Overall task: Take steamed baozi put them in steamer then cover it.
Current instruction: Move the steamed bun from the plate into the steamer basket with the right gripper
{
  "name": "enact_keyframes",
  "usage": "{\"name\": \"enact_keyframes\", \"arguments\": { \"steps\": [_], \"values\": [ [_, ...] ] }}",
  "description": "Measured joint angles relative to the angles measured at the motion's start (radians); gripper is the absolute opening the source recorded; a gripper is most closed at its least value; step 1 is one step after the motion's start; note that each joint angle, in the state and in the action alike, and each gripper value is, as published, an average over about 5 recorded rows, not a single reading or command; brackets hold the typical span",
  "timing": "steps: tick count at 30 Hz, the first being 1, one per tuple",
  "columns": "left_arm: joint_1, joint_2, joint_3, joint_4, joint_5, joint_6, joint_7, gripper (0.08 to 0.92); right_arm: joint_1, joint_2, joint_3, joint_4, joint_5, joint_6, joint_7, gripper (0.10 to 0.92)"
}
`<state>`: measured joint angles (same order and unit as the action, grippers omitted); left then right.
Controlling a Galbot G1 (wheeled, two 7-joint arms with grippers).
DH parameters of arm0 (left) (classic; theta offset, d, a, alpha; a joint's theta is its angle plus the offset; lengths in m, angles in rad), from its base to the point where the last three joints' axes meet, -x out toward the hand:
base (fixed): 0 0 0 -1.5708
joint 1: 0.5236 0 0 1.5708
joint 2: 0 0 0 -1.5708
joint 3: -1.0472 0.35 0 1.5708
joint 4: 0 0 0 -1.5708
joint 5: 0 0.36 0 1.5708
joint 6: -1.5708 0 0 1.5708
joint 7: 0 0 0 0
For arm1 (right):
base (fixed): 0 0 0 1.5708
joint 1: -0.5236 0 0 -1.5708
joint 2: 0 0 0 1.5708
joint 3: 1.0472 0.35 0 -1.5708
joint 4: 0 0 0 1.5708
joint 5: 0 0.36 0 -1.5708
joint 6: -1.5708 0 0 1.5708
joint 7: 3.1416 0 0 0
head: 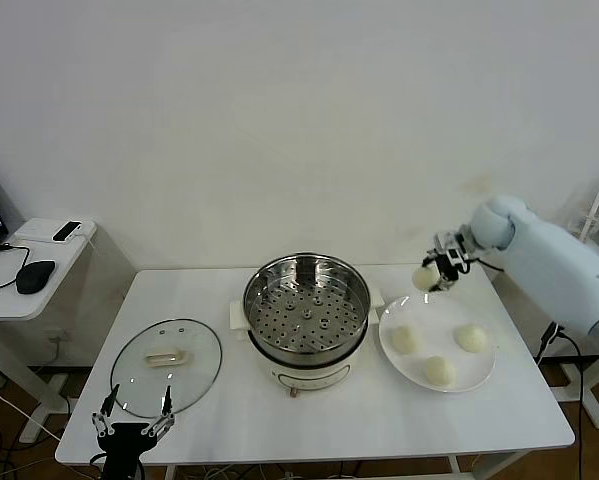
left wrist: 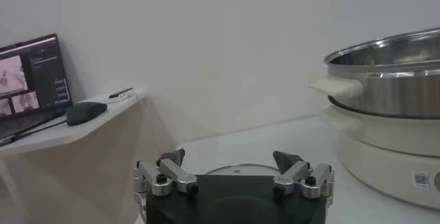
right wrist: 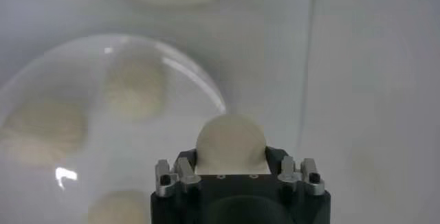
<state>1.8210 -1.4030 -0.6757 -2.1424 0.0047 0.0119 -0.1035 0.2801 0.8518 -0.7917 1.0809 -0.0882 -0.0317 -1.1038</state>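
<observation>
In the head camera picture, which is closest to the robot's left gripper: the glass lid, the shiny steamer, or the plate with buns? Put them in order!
Measured from the left gripper at the table's front left corner:
1. The glass lid, lying flat on the table just beyond the gripper.
2. The steamer, in the middle of the table.
3. The plate, on the right side, holding three buns.

White table (head: 329, 420) with white plate (head: 484, 375) — side desk (head: 39, 285) holding mouse (head: 35, 276).
</observation>
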Motion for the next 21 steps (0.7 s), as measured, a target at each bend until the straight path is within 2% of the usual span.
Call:
{"name": "enact_keyframes", "arguments": {
  "steps": [12, 21],
  "values": [
    [0.001, 0.009, -0.027, -0.003, -0.016, 0.000, 0.002, 0.823, 0.181, 0.116, -0.184, 0.102, 0.182, 0.030, 0.056, 0.628],
    [-0.003, -0.003, -0.051, -0.013, -0.023, 0.001, 0.004, 0.823, 0.216, 0.215, -0.319, 0.119, 0.179, 0.143, 0.112, 0.628]
  ]
}}
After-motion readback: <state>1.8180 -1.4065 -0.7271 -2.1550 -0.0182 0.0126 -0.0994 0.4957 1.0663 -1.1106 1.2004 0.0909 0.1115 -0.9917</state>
